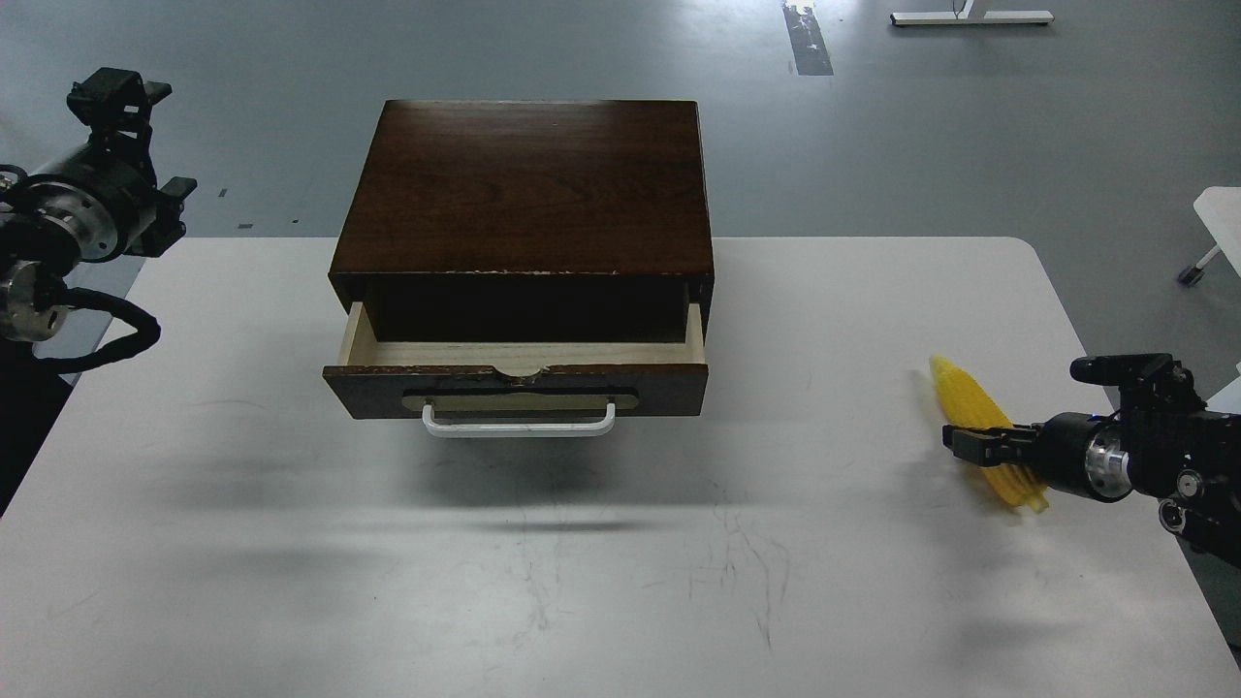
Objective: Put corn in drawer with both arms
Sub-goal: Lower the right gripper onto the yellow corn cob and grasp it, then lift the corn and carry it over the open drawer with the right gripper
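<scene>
Dark glossy wood cabinet [528, 184] with chipped edge, pale raw wood inside drawer [524, 354], white smooth handle [519, 427], matt scuffed white table [582, 562], my arms' silver metal joints [1105, 463], ribbed yellow plastic-looking corn [974, 402].

A lab or test room. A plain white tabletop [582, 582] stands on a bare grey floor [970, 126]. Tape [807, 39] marks the floor.

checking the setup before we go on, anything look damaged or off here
Minor wear only: the dark wooden box has pale chips along its top front edge, and the drawer, pulled partly open, is chipped along its front's top edge. The corn looks intact.
</scene>
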`<action>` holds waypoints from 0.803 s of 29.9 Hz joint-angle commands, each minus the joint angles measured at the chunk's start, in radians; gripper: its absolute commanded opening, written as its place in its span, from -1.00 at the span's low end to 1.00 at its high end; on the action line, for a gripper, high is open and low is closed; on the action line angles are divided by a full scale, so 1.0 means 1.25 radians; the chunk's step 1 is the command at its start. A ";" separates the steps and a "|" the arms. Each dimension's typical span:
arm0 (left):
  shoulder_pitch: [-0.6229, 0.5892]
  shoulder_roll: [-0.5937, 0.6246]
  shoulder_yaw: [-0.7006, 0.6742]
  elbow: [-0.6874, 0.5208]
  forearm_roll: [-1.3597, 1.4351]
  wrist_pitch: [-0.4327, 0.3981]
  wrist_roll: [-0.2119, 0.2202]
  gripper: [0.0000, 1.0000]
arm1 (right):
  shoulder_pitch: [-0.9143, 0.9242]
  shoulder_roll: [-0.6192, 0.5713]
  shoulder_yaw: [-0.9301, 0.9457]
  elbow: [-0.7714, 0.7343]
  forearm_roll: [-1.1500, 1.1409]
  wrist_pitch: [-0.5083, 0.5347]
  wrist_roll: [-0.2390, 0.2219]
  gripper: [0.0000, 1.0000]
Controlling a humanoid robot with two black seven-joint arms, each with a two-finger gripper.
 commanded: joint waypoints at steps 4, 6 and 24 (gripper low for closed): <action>0.003 -0.009 0.002 0.006 0.001 0.000 -0.013 0.97 | 0.041 0.022 0.003 0.011 0.010 -0.054 0.024 -0.76; 0.003 -0.009 0.002 0.006 0.001 0.000 -0.013 0.97 | 0.058 0.021 0.003 0.017 0.010 -0.064 0.041 -0.78; 0.003 -0.001 0.002 0.006 0.001 0.000 -0.014 0.97 | 0.590 0.047 -0.012 0.197 -0.332 -0.126 0.178 -0.80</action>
